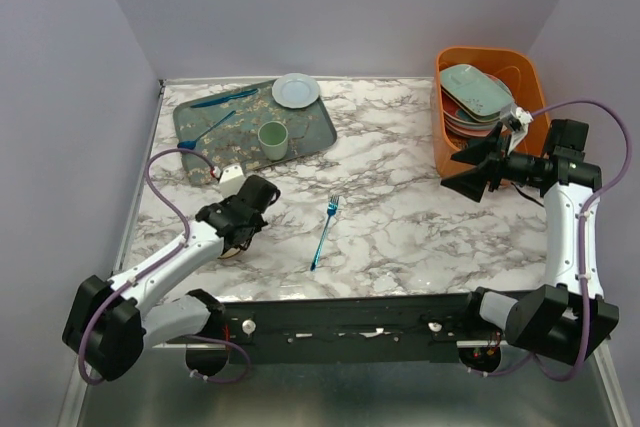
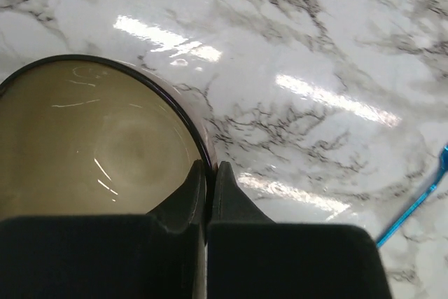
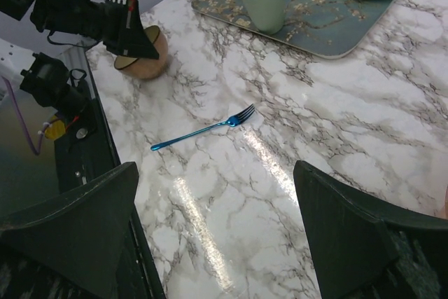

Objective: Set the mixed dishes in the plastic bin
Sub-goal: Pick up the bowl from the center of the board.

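**A:** Where's your bowl?

**B:** Your bowl [image 2: 84, 152] is at the near left of the table [image 2: 315, 47], well apart from the bin [image 1: 537, 82] in the far right corner. Your left gripper [image 2: 207, 185] is pinching its dark rim, one finger inside and one outside, pressed close together. You can't tell from these views whether the bowl is lifted or resting on the table.

**A:** And your right side?

**B:** Your right gripper [image 1: 452, 171] hangs just in front of the bin with its fingers spread wide and nothing between them. It points back across the table toward your left arm.

**A:** What's in the bin?

**B:** A green dish [image 1: 475, 89] lying on top of a stack of plates [image 1: 462, 125].

**A:** Anything else out?

**B:** A blue fork [image 1: 325, 232] lies on the table between your arms, near the bowl. The tray [image 1: 200, 125] at the far left carries a cup [image 1: 273, 139], a pale plate [image 1: 296, 90] and a blue spoon [image 1: 207, 133].
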Controlling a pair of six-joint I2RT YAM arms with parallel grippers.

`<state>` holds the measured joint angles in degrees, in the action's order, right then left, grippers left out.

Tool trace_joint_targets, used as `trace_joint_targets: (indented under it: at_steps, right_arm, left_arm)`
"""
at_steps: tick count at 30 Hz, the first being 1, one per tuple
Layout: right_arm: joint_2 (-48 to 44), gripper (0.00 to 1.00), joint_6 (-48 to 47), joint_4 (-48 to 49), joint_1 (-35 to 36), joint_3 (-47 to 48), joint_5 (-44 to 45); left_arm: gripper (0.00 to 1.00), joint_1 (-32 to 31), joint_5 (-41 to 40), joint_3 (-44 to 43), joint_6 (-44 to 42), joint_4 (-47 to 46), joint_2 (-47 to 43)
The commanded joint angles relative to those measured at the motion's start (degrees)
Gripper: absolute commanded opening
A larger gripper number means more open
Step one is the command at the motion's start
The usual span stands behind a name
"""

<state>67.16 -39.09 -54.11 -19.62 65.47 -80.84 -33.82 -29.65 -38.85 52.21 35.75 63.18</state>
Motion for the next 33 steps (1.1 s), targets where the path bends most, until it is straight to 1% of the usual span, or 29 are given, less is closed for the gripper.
trace_joint_targets:
  at_steps: [1, 3, 5, 6, 7, 10, 11, 12, 13, 16, 17, 18, 19, 20, 21, 26, 27, 29, 30, 32, 33]
  right_arm:
    - [-1.94, 1.00, -2.66, -2.23, -0.42, -0.17, 0.06]
    - [-2.20, 1.00, -3.18, -2.14, -0.42, -0.52, 0.68]
    - [-2.82, 1.00, -3.88, -2.32, -0.42, -0.70, 1.47]
    - [-2.91, 1.00, -4.15, -2.41, -0.34, -0.70, 1.73]
    - [-3.17, 1.00, -4.50, -2.67, -0.33, -0.70, 2.08]
    - [-3.61, 1.00, -5.64, -3.19, 0.10, -0.09, 3.58]
    - [-3.78, 1.00, -6.34, -3.46, 0.37, 0.18, 5.06]
    - [-3.96, 1.00, -6.70, -3.81, 1.24, 0.44, 5.95]
    - [-4.22, 1.00, -6.79, -3.99, 1.77, 0.88, 6.91]
    - [-5.19, 1.00, -6.70, -3.81, 4.14, 1.32, 11.30]
    - [-5.54, 1.00, -6.44, -3.55, 4.84, 1.50, 13.93]
    - [-6.07, 1.00, -5.48, -3.29, 6.68, 1.50, 15.52]
    - [-6.33, 1.00, -5.03, -2.85, 7.91, 1.59, 17.28]
    - [-6.60, 1.00, -4.42, -2.50, 9.06, 1.50, 20.77]
    - [-7.12, 1.00, -2.94, -2.06, 11.33, 1.24, 22.46]
    - [-7.30, 1.00, 0.68, -0.21, 16.27, 1.23, 30.11]
    - [-7.21, 1.00, 1.38, -0.21, 18.28, 1.41, 31.17]
    - [-6.78, 1.00, 2.09, -0.21, 19.87, 1.94, 34.50]
    - [-6.77, 1.00, 3.05, -0.12, 22.93, 2.11, 35.65]
    - [-6.51, 1.00, 3.93, 0.75, 25.32, 2.64, 39.42]
    - [-6.25, 1.00, 4.80, 0.76, 27.68, 2.99, 40.57]
  left_arm:
    - [0.00, -2.29, 10.47, -0.26, -8.69, -6.20, -6.83]
    - [0.00, -3.09, 16.69, 0.61, -12.55, -10.24, -10.69]
    - [0.00, -4.84, 20.23, 0.53, -15.37, -13.40, -13.33]
    - [0.00, -5.54, 21.03, -0.17, -17.38, -13.94, -13.60]
    - [0.00, -7.47, 23.47, -0.69, -19.05, -15.60, -13.69]
    - [0.00, -10.73, 24.98, -2.89, -24.77, -17.63, -12.21]
    - [0.00, -13.43, 24.82, -3.51, -26.61, -19.12, -10.55]
    - [0.00, -14.77, 24.64, -4.82, -28.11, -19.83, -9.66]
    - [0.00, -16.08, 24.64, -5.53, -31.78, -20.62, -8.78]
    - [0.00, -22.67, 21.22, -7.73, -37.59, -23.96, -5.18]
    - [0.00, -24.00, 20.08, -8.25, -41.36, -25.62, -3.34]
    - [0.00, -26.53, 19.11, -9.04, -43.31, -26.60, -2.54]
    - [0.00, -27.60, 18.32, -9.22, -44.98, -27.65, -1.75]
    - [0.00, -28.48, 17.96, -9.23, -48.57, -30.36, -0.44]
    - [0.00, -29.53, 17.44, -8.88, -50.34, -31.95, 0.01]
    - [0.00, -35.08, 17.26, -6.51, -61.42, -42.49, 3.26]
    - [0.00, -35.60, 17.17, -6.07, -64.39, -43.30, 3.79]
    - [0.00, -37.27, 17.52, -5.97, -67.13, -44.53, 5.80]
    - [0.00, -37.89, 17.61, -5.97, -68.80, -44.88, 6.43]
    - [0.00, -39.55, 18.40, -5.71, -73.11, -46.11, 7.92]
    - [0.00, -40.00, 18.22, -5.19, -74.25, -46.81, 8.27]
